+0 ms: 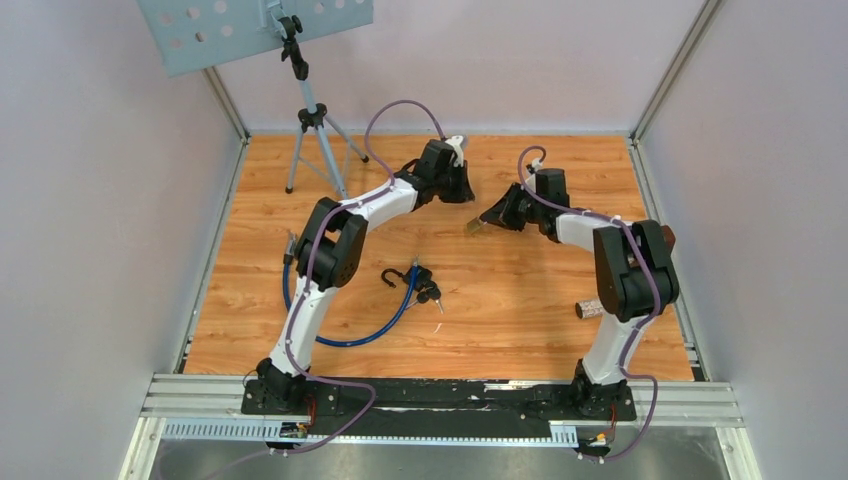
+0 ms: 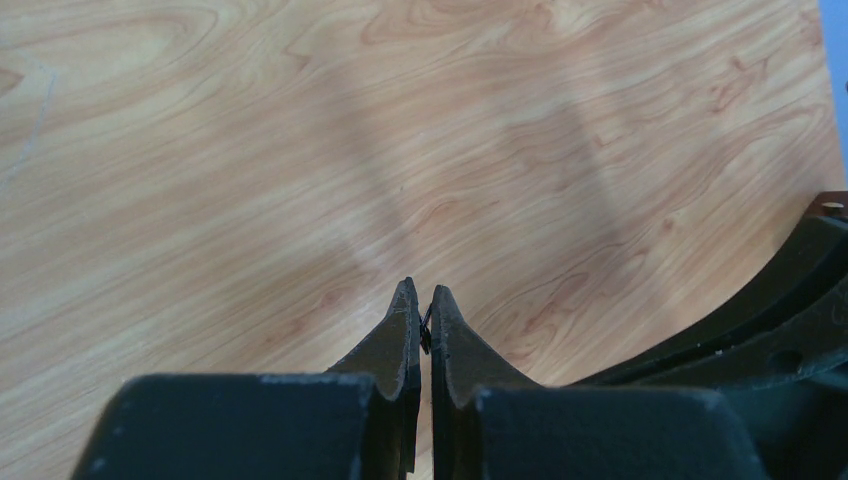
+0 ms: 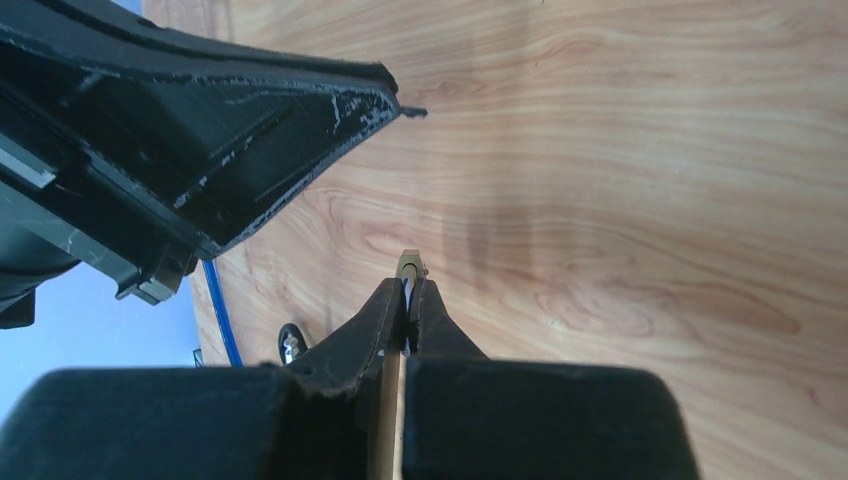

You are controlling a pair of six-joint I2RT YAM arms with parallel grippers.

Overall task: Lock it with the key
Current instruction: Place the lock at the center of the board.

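Wood-grain tabletop (image 1: 520, 330) in even light, plain pale walls (image 1: 500, 60) all around, grey tripod (image 1: 318, 140) back left, perforated blue-grey panel (image 1: 230, 30) on top

1 tripod (image 1: 316, 118) far left, 1 small cylinder (image 1: 588, 309) right

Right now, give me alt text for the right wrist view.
The right gripper is shut on a thin brass piece, its tip poking past the fingertips above the wood table. The left gripper, black, fills the upper left; a blue cable shows at lower left.
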